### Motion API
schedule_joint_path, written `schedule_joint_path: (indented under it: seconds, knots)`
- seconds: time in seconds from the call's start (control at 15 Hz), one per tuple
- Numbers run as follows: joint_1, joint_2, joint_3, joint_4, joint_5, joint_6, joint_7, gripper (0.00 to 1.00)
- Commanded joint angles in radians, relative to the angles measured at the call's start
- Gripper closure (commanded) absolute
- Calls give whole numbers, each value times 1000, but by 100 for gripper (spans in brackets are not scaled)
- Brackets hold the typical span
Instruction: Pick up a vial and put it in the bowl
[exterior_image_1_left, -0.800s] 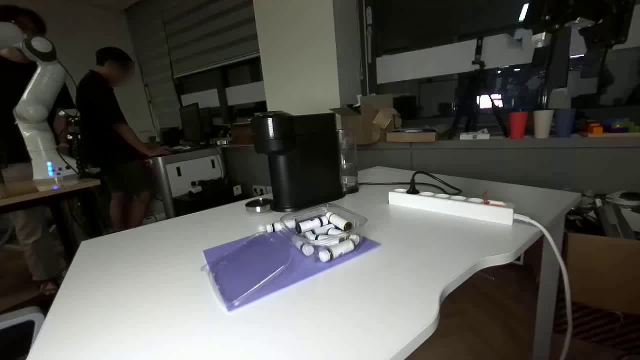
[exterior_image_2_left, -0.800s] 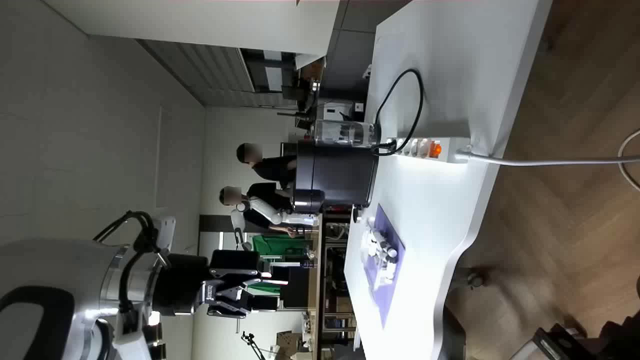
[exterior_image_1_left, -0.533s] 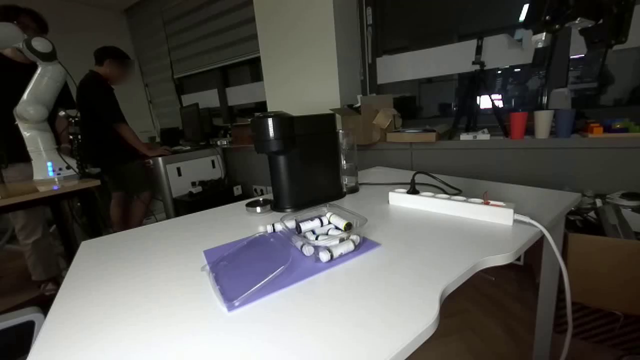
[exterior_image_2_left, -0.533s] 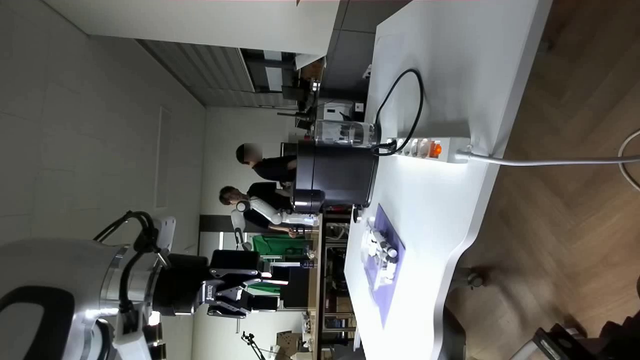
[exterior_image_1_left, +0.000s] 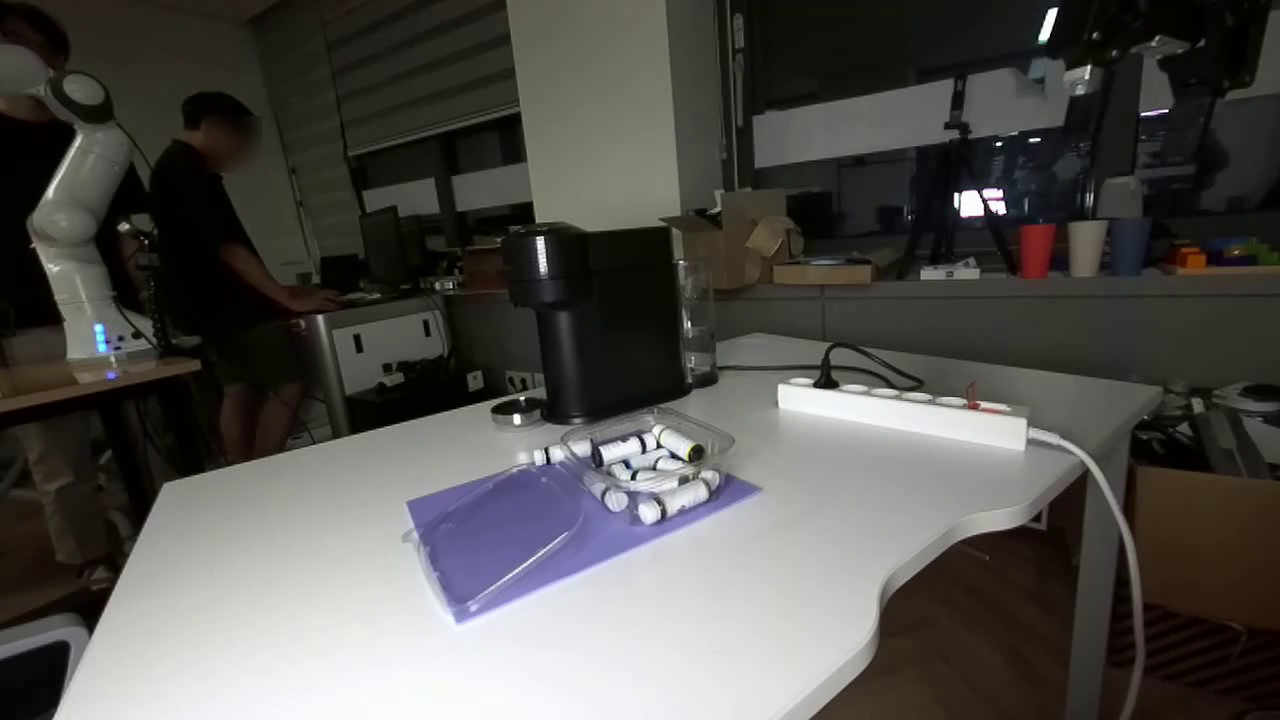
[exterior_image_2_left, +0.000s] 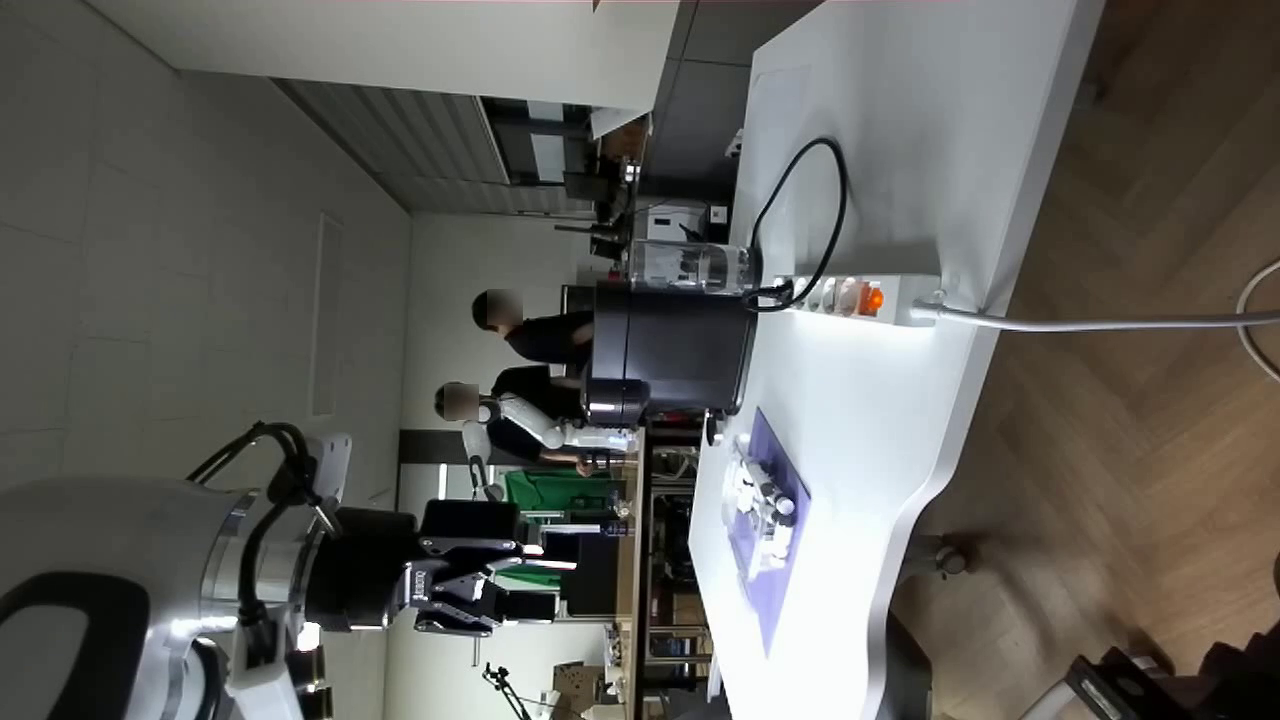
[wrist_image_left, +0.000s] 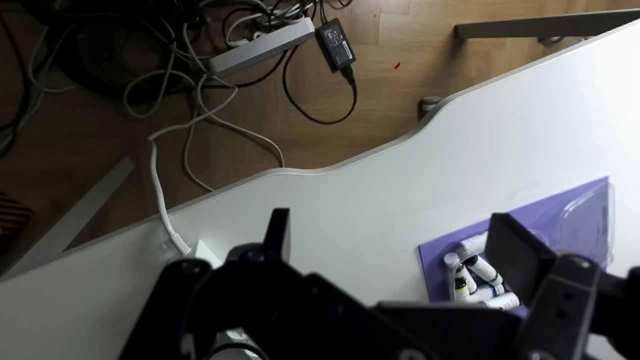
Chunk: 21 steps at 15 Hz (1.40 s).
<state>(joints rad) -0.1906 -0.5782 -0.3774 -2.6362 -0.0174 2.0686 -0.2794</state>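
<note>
Several white vials (exterior_image_1_left: 625, 448) with dark or coloured bands lie in and around a clear plastic container (exterior_image_1_left: 722, 436) on a purple sheet (exterior_image_1_left: 640, 540). They also show in an exterior view (exterior_image_2_left: 768, 500) and at the lower right of the wrist view (wrist_image_left: 484, 270), partly behind a finger. The bowl (exterior_image_1_left: 517, 411), a small low round dish, stands at the foot of the black machine; it is small and dark in an exterior view (exterior_image_2_left: 712, 428) and out of the wrist view. My gripper (exterior_image_2_left: 540, 565) is open and empty, high above the table; its fingers stand wide apart in the wrist view (wrist_image_left: 392, 225).
A tall black machine (exterior_image_1_left: 610, 320) stands right behind the bowl. A white power strip (exterior_image_1_left: 900, 415) with cables lies on the table (exterior_image_1_left: 330, 600). A clear lid (exterior_image_1_left: 520, 570) lies on the purple sheet. The table's front edge curves inward (wrist_image_left: 330, 171).
My arm, the gripper and the things on the table have not moved. Only the people in the background shift slightly.
</note>
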Motion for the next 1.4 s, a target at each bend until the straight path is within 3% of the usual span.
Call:
schedule_joint_path:
  seconds: [0.0, 0.2, 0.6, 0.8, 0.93, 1.0, 1.13, 1.2, 1.33]
  knots:
    - [-20, 4, 18, 1, 12, -1, -10, 0]
    - [34, 96, 22, 45, 35, 76, -66, 0]
    - [174, 442, 117, 200, 39, 404, -178, 0]
    - [178, 636, 198, 327, -33, 499, -186, 0]
    - [172, 760, 247, 429, -147, 538, -143, 0]
    - [178, 820, 258, 488, -232, 551, -102, 0]
    - [196, 926, 270, 613, -296, 522, -38, 0]
    - [161, 820, 289, 473, -249, 558, -94, 0]
    - [173, 906, 294, 562, -278, 555, -66, 0]
